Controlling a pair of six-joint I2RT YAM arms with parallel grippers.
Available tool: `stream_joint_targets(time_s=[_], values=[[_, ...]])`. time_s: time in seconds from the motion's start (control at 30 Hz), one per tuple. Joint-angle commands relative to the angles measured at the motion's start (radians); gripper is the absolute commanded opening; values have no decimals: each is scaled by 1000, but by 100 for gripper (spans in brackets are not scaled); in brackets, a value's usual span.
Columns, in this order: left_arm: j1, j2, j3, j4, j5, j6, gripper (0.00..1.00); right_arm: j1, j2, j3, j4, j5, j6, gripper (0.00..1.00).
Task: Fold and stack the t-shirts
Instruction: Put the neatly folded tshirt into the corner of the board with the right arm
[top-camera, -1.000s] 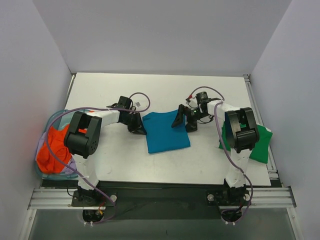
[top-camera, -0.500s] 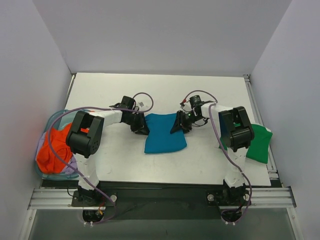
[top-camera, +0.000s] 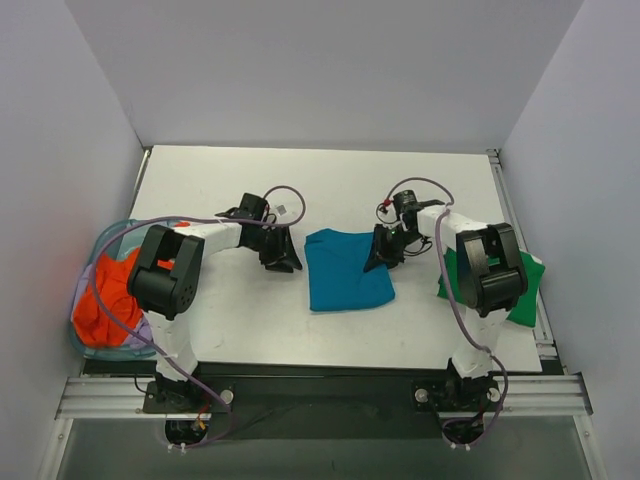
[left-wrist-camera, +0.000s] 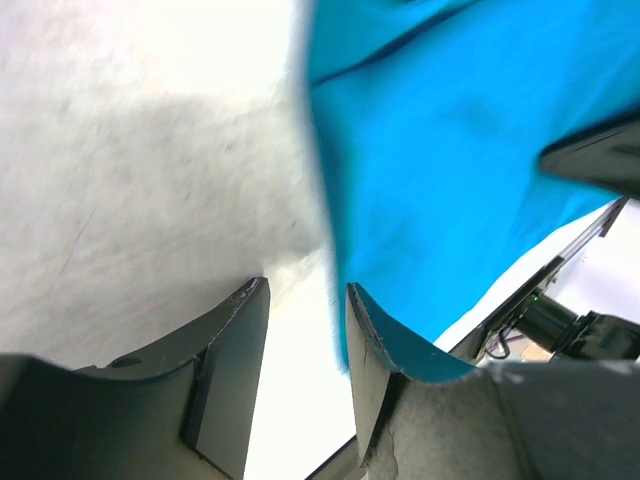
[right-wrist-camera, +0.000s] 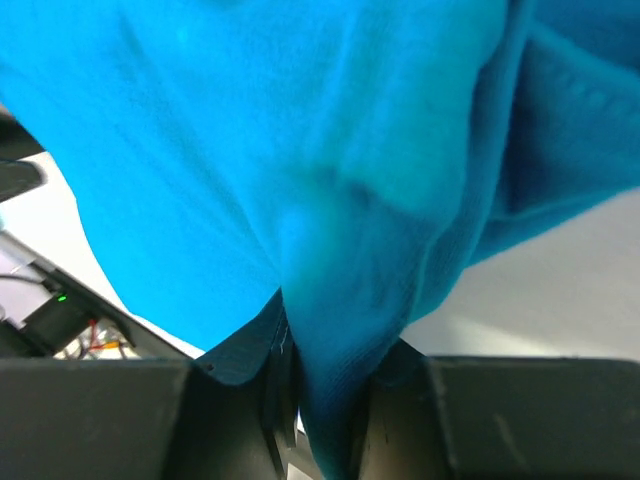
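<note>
Top external: folded teal t-shirt (top-camera: 348, 272) lies on tabletop (top-camera: 330, 185); left fingers (top-camera: 284, 260) just off its left edge, right fingers (top-camera: 378, 258) at its right edge.
Left wrist: fingers parted, empty, just beside the shirt.
Right wrist: fingers clenched on bunched cloth; soft, light, best pinched at edges.

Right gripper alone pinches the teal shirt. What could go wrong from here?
The right gripper grips only one bunched edge of the teal shirt; pulling may undo the fold.
The open left gripper sits at its other edge and may snag it.
The green shirt beneath the right arm could be swept.
</note>
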Motion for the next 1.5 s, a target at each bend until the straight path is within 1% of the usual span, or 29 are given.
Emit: stream_joint_targets(time_s=[0.0, 0.03, 0.13, 0.27, 0.33, 0.47, 0.7, 0.8, 1.07, 1.17, 1.33, 1.47], values=[[18, -58, -46, -37, -36, 55, 48, -38, -106, 3, -187, 115, -73, 0], [20, -64, -63, -38, -34, 60, 48, -48, -119, 16, -211, 132, -92, 0], [26, -84, -101, -37, -31, 72, 48, -72, -154, 61, -356, 182, -129, 0], [26, -100, -153, 0, -16, 63, 48, -98, -194, 127, -491, 245, -165, 0], [26, -106, -175, 17, -8, 55, 48, -107, -209, 148, -551, 281, -174, 0], [26, -124, -215, 42, -3, 49, 48, -139, -261, 187, -619, 307, -186, 0], [26, -155, -261, 51, 1, 58, 48, -197, -323, 253, -715, 353, -212, 0], [26, -166, -284, 59, 1, 60, 48, -231, -341, 289, -748, 345, -215, 0], [26, -185, -336, 80, 4, 58, 48, -270, -375, 455, -872, 354, -261, 0], [26, -192, -347, 85, 4, 58, 48, -315, -375, 516, -915, 354, -280, 0], [26, -199, -361, 85, 3, 60, 48, -349, -399, 524, -923, 325, -281, 0], [26, -213, -373, 83, 3, 63, 48, -386, -436, 494, -909, 322, -292, 0]])
